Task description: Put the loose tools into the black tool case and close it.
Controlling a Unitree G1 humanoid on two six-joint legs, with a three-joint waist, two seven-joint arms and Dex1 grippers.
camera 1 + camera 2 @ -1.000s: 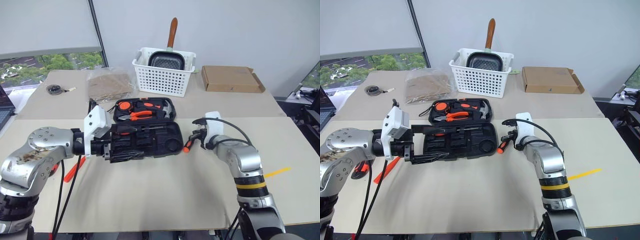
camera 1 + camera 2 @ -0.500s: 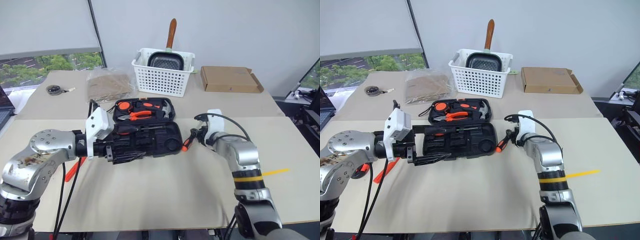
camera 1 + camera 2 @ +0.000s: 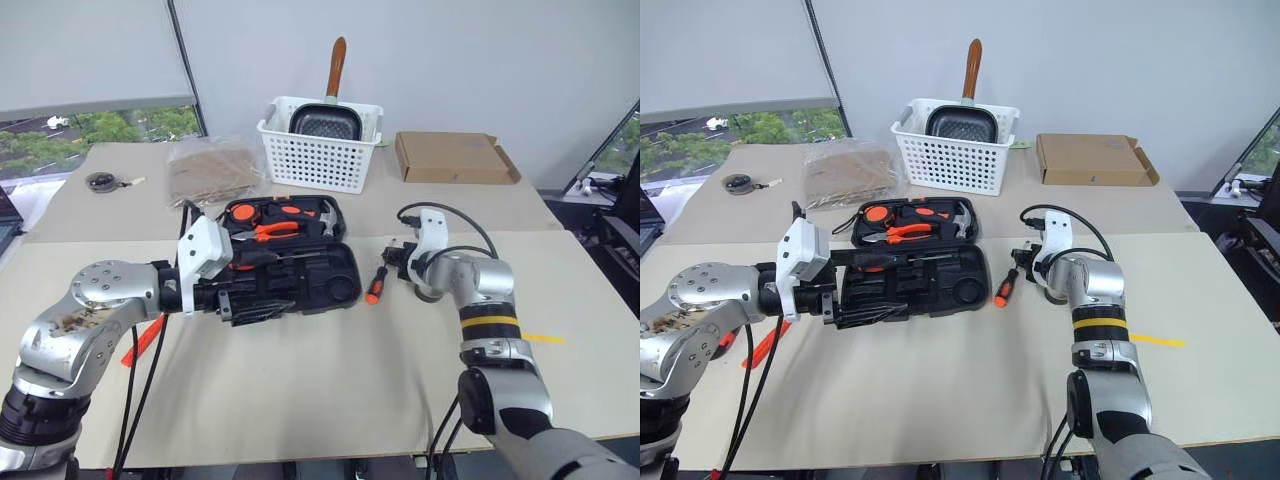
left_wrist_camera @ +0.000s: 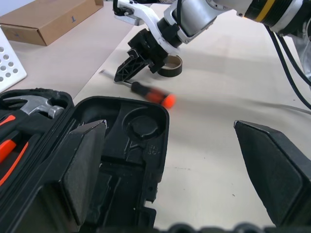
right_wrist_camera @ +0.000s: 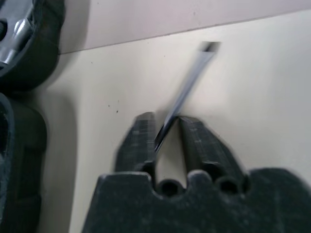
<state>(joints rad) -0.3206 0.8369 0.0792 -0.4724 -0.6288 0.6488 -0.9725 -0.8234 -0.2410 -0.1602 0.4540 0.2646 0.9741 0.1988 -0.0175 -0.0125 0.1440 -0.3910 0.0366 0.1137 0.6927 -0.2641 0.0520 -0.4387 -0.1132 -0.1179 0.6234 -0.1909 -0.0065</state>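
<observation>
The black hinged moulded-plastic tool case (image 3: 285,262) lies open mid-table, beneath the wide-spread left gripper (image 3: 245,300), while the orange-and-black-handled screwdriver (image 3: 377,283) beside it is being pinched at its metal shaft by the closing right gripper (image 5: 165,133), evidently for transfer into a recess.

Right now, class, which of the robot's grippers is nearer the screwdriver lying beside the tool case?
Right. The right gripper is closing on the screwdriver shaft; the left gripper hovers open over the tool case.
</observation>
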